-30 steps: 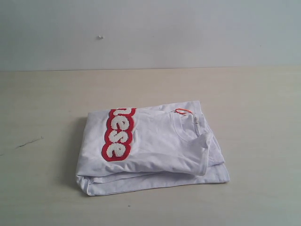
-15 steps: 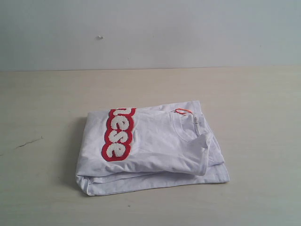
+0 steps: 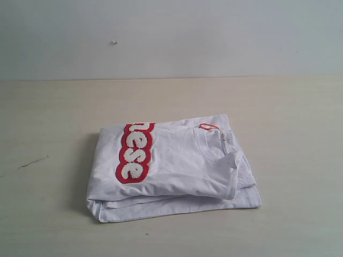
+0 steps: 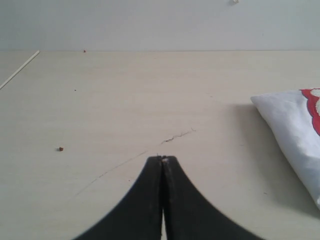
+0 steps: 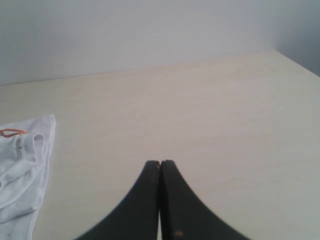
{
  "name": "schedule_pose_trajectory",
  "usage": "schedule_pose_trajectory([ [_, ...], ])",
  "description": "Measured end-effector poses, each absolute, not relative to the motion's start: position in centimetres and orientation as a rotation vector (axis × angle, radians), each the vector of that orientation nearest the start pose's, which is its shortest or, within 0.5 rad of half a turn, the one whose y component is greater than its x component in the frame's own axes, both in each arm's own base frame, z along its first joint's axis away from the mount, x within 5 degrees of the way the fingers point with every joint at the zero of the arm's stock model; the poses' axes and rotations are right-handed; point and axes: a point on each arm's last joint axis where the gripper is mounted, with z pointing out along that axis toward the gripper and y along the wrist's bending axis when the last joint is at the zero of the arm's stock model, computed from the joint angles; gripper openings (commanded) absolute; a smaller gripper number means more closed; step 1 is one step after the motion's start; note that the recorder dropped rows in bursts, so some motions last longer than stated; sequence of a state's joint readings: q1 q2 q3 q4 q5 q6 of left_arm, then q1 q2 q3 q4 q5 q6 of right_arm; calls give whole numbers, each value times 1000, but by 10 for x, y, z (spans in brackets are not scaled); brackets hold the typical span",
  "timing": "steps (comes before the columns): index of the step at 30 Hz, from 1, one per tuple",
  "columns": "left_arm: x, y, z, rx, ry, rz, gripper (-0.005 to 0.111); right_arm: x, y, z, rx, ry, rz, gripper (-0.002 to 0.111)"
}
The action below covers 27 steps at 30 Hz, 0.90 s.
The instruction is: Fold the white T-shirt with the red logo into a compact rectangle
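The white T-shirt [image 3: 177,166] lies folded into a thick, roughly rectangular bundle in the lower middle of the exterior view, flat on the pale worktop [image 3: 289,107]. Its red logo [image 3: 134,152] runs from top to bottom down the left part of the upper layer. The letters "nese" show, and the rest wraps out of sight over the far fold. The ribbed collar [image 3: 217,147] sits toward the right side of the bundle, with a small orange neck tag [image 3: 208,127] at its far edge. Lower layers stick out along the near edge and at the lower right corner. A thin dark scratch [image 3: 32,161] marks the worktop at the left of the frame, well apart from the shirt. A plain light wall [image 3: 171,37] fills the upper part.

The left tool [image 4: 163,160] is fully closed with its black fingers pressed tip to tip. It grips nothing, and the logo end of the shirt lies apart from it. The right tool [image 5: 160,162] is likewise closed and empty, and the collar end of the shirt lies apart from it.
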State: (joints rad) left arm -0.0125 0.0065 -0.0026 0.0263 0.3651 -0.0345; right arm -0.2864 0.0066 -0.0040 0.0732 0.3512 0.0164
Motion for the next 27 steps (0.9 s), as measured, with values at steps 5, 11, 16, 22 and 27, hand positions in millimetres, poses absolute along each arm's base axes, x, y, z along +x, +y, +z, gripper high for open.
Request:
schedule_pose_trajectory([
  [5, 53, 0, 181, -4, 1853, -7, 0, 52, -13, 182, 338, 1811, -104, 0],
  [11, 53, 0, 181, -4, 1853, -7, 0, 52, -13, 182, 328, 1812, -112, 0],
  [16, 53, 0, 181, -4, 1853, -7, 0, 52, -13, 182, 319, 1814, -119, 0],
  [22, 53, 0, 181, -4, 1853, -7, 0, 52, -13, 182, 321, 1814, -115, 0],
  [27, 53, 0, 181, -4, 1853, -7, 0, 52, -13, 182, 321, 1814, -115, 0],
])
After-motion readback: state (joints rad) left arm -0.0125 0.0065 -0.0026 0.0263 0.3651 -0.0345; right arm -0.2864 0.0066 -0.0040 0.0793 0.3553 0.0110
